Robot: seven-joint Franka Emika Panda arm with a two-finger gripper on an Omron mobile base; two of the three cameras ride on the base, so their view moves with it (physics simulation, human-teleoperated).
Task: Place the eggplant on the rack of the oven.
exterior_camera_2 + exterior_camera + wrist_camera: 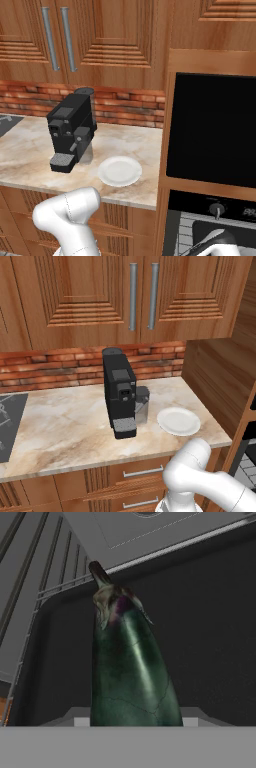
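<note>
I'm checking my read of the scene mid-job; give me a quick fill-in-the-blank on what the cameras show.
1. The white plate lies on the counter with ____ on it.
2. The coffee machine beside the plate is coloured ____.
3. In the hand view the eggplant points its ____ end away from the camera.

Missing words: nothing; black; stem

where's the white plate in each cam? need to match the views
Left base view: white plate on the marble counter, right of centre, just right of the black coffee machine.
Right base view: plate left of centre, near the counter's front edge.
Hand view: not in it.
Shared landmark: the coffee machine.
</note>
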